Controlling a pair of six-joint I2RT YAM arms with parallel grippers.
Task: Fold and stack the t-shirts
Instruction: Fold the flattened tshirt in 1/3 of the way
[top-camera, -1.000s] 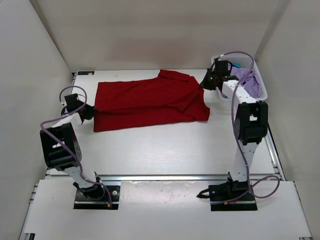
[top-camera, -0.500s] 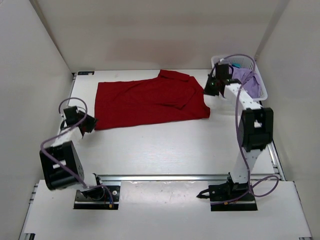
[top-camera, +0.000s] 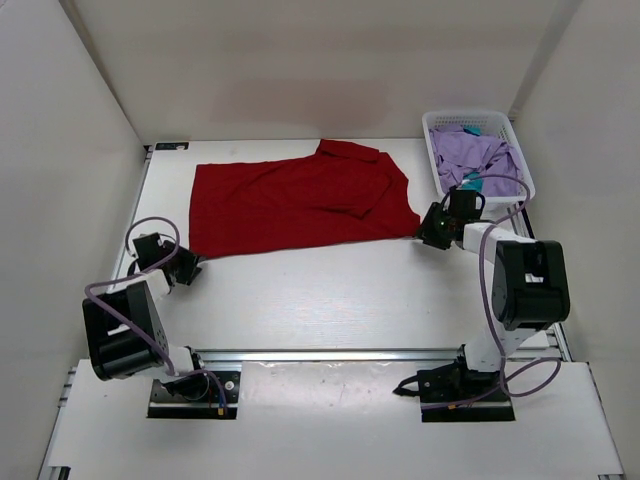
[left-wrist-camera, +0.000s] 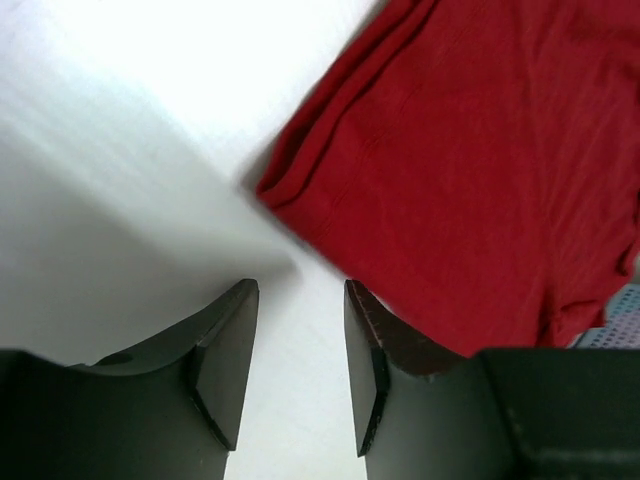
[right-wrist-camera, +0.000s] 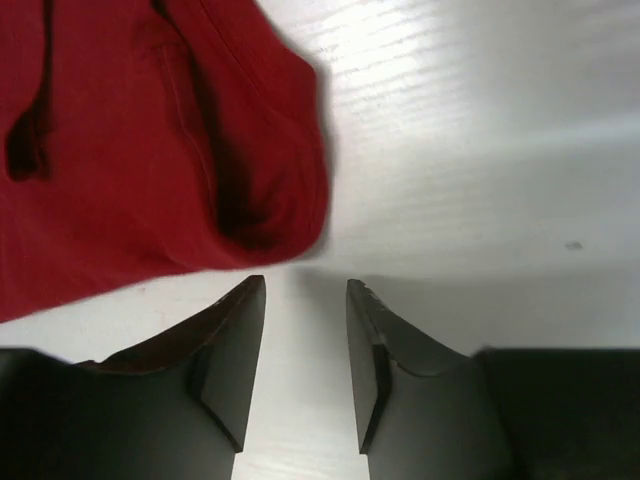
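Observation:
A deep red t-shirt (top-camera: 300, 198) lies spread flat across the far half of the table. Its near left corner (left-wrist-camera: 300, 190) shows in the left wrist view, its near right corner (right-wrist-camera: 270, 200) in the right wrist view. My left gripper (top-camera: 190, 268) sits low at the shirt's near left corner, open, only bare table between its fingers (left-wrist-camera: 225, 350). My right gripper (top-camera: 428, 228) is by the near right corner, open and empty too. A lavender t-shirt (top-camera: 480, 155) and a bit of teal cloth (top-camera: 474, 130) lie in the basket.
A white mesh basket (top-camera: 432, 150) stands at the far right corner. White walls enclose the table on the left, right and back. A metal rail (top-camera: 330, 353) runs along the table's near edge in front of both arm bases.
Both grippers have let go of the red shirt and opened. They moved toward the near side, the left from the left edge, the right from beside the basket. The shirt now lies flat.

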